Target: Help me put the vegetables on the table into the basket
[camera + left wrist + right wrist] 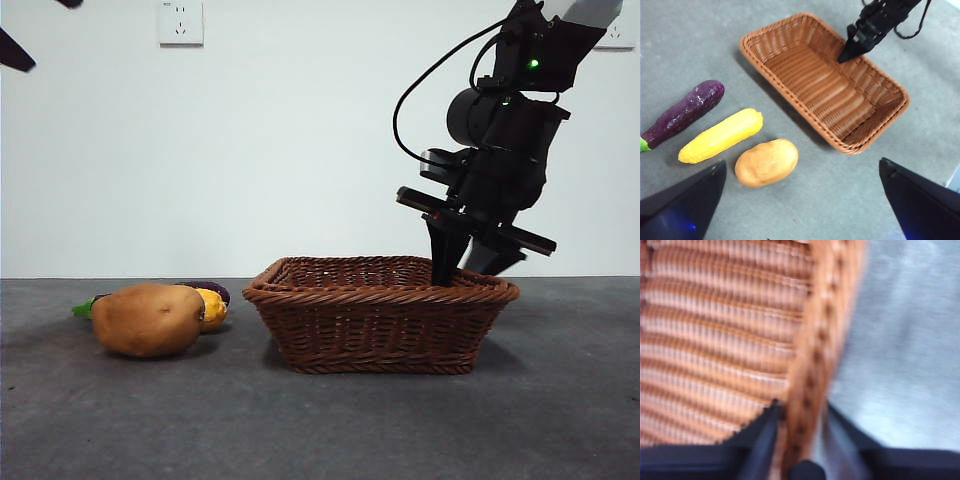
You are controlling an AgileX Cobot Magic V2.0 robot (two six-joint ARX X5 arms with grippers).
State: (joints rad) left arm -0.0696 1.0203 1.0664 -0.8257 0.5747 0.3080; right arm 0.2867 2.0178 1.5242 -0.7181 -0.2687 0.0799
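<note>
The wicker basket (380, 293) stands on the dark grey table (320, 420). My right gripper (460, 275) has come down on its right rim. In the right wrist view its jaws (802, 407) are closed on the braided rim (812, 365), one inside and one outside. The left wrist view shows the same grip (844, 57) on the basket (815, 85). The potato (148, 319) (766, 162), yellow piece (212, 306) (722, 135) and purple eggplant (205, 288) (687, 112) lie on the table left of the basket. My left gripper (802, 165) hangs open and empty high above them.
The left arm shows only as a black tip (15, 50) at the top left corner of the front view. A white wall with a socket (180, 22) stands behind the table. Bare table lies in front of the basket and to its right.
</note>
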